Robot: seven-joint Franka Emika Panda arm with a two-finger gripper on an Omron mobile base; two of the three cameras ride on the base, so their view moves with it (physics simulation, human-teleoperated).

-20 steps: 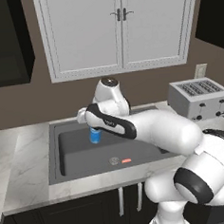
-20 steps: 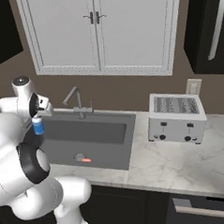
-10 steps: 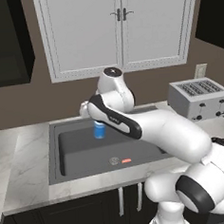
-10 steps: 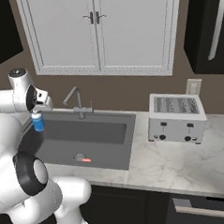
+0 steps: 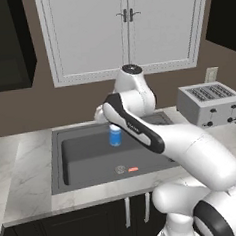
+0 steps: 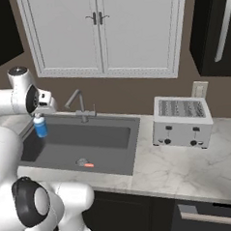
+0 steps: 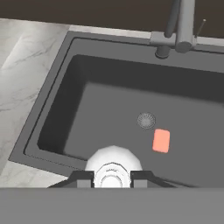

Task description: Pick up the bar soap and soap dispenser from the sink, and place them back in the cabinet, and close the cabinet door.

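My gripper [image 5: 109, 123] [image 6: 38, 116] [image 7: 113, 177] is shut on the white pump top of the blue soap dispenser [image 5: 115, 136] [image 6: 40, 128] [image 7: 113, 162], which hangs upright above the left front of the sink [image 5: 58, 160] [image 6: 133, 135] [image 7: 57, 113]. The orange-red bar soap [image 5: 133, 169] [image 6: 89, 164] [image 7: 161, 140] lies flat on the basin floor beside the round drain [image 5: 120, 168] [image 7: 146, 120]. A black-brown cabinet door with a long silver handle [image 6: 214, 29] shows at the upper right, and a dark cabinet [image 5: 4, 43] hangs at the upper left; whether either is open I cannot tell.
The slim grey faucet [image 6: 78, 103] [image 7: 181, 26] stands at the sink's back rim. A silver toaster [image 5: 209, 103] [image 6: 181, 116] sits on the marble counter to the right. White panelled double doors [image 5: 128, 29] [image 6: 100, 33] hang above the sink.
The arm has carried the held dispenser slightly upward and to the right over the sink. The bar soap has stayed in place.
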